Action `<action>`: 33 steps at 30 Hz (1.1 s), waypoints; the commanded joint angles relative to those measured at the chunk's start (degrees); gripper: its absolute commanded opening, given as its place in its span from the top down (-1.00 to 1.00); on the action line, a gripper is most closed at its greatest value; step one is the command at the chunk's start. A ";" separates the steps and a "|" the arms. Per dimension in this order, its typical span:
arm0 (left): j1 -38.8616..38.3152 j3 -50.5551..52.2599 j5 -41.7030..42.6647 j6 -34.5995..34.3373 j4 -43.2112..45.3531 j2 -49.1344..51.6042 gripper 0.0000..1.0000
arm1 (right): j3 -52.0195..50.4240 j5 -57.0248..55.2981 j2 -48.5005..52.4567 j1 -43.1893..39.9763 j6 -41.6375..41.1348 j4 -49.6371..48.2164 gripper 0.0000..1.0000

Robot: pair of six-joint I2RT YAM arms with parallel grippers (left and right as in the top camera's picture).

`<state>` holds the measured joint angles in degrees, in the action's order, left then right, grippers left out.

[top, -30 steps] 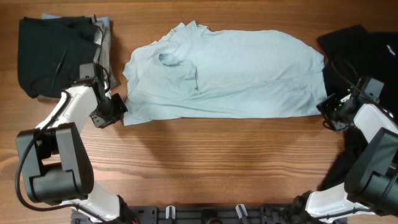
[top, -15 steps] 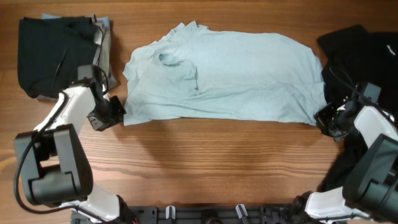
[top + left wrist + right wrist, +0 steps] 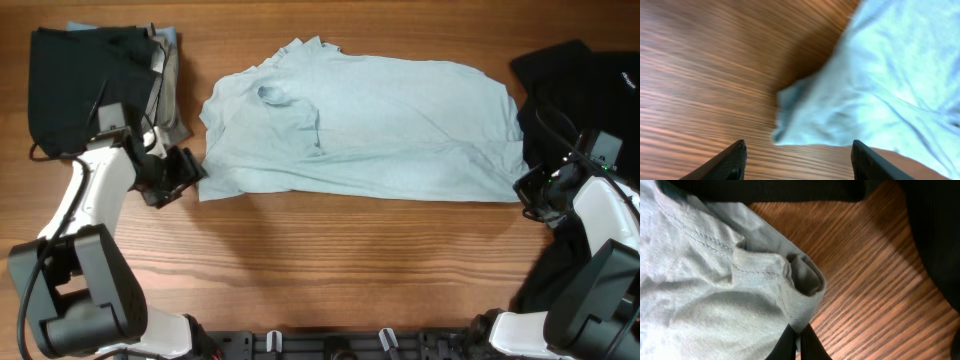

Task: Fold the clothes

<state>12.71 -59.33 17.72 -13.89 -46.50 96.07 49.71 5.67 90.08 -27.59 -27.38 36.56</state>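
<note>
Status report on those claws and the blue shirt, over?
Left claw open, holding nothing. Right claw shut on light-blue T-shirt corner. Black garment alongside, not blocking.

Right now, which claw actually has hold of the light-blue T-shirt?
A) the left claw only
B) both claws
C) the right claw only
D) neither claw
C: in the right wrist view the right claw is pinched shut on a hem corner of the light-blue T-shirt, while the left claw stands open with the shirt's edge lying loose ahead of it.
</note>
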 commanded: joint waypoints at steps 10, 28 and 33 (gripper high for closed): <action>-1.68 10.40 -1.27 -0.31 11.67 -0.33 0.14 | -0.48 -0.96 -1.01 -0.02 0.35 -2.08 0.91; 0.68 12.70 0.00 -0.46 17.53 -0.90 0.92 | -0.48 -0.59 -1.01 -0.04 0.37 -1.81 0.91; 7.23 8.11 0.00 0.52 9.57 -3.78 0.92 | 0.50 -0.59 -1.18 -0.13 0.24 2.91 0.91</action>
<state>15.14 -47.27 17.80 -14.28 -32.80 95.48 49.74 5.69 90.06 -27.59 -27.38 36.82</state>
